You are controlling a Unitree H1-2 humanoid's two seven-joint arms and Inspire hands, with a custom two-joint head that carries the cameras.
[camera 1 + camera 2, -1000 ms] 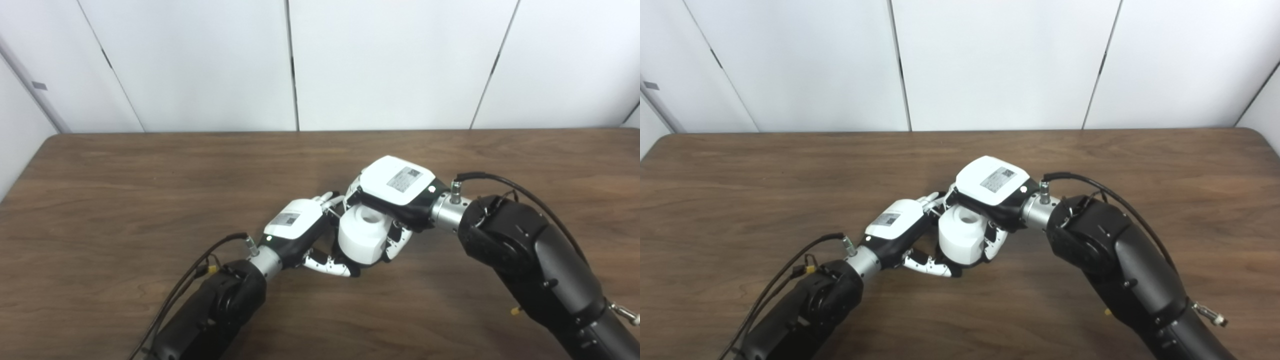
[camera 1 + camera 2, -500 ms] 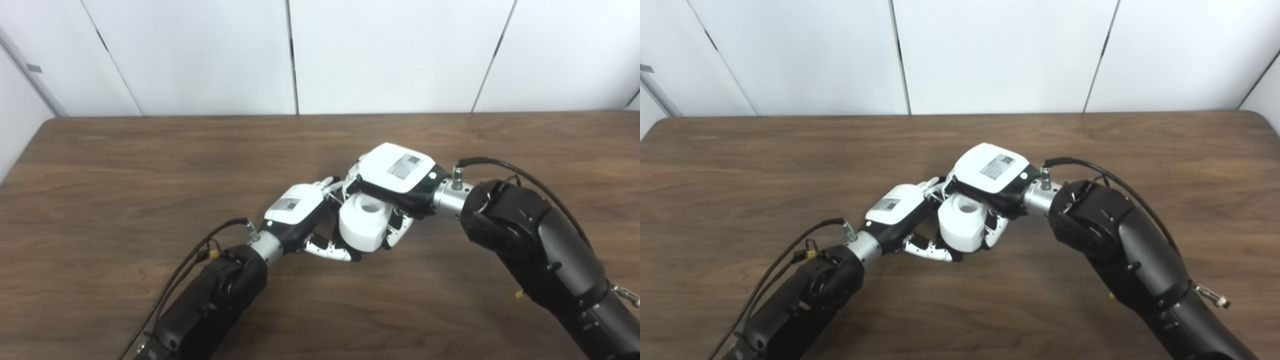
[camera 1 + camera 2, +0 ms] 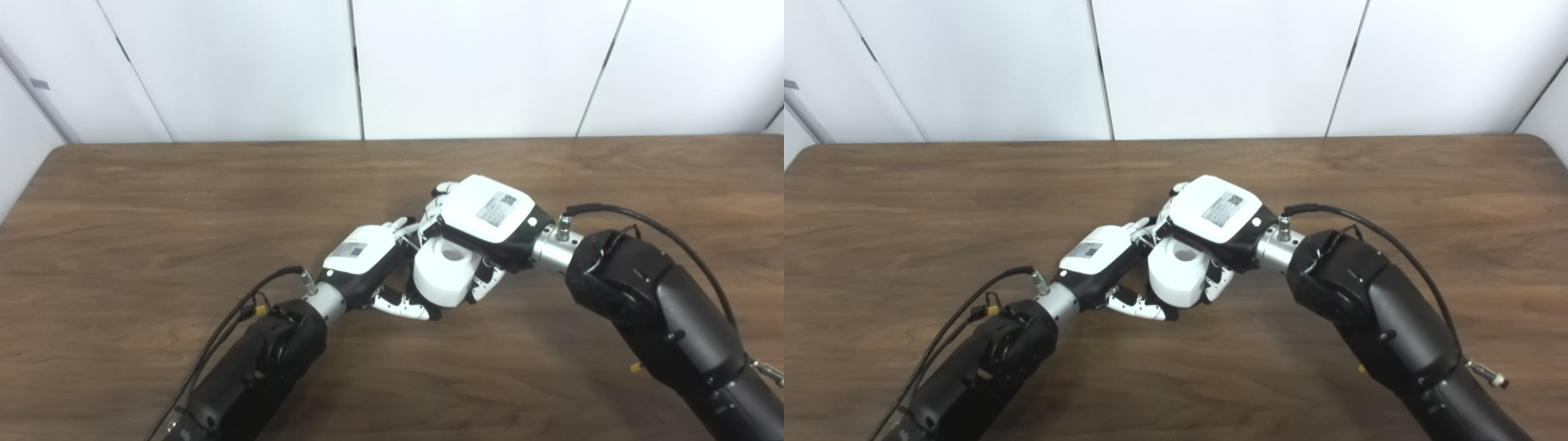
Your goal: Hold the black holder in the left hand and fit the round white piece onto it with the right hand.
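Observation:
The round white piece [image 3: 442,280], a thick drum with a hole in its top, sits between both hands above the table's middle. My right hand [image 3: 484,215] lies over its top and far side. Its thumb [image 3: 488,285] presses the near right side, and its fingers [image 3: 438,189] show past the hand's far edge. My left hand [image 3: 362,264] comes in from the left, with fingers [image 3: 401,308] curled under the piece. The black holder [image 3: 432,315] shows only as a dark sliver at the piece's base inside that grip; the rest is hidden.
The brown wooden table [image 3: 153,202] stretches wide on both sides, with a white panelled wall [image 3: 245,61] behind its far edge. Cables loop off both wrists [image 3: 968,312] [image 3: 1353,220].
The camera tilted, shifting the whole picture. The right hand turned slightly on the piece, and its fingers now show beyond its far edge. The left hand and the white piece stay where they were.

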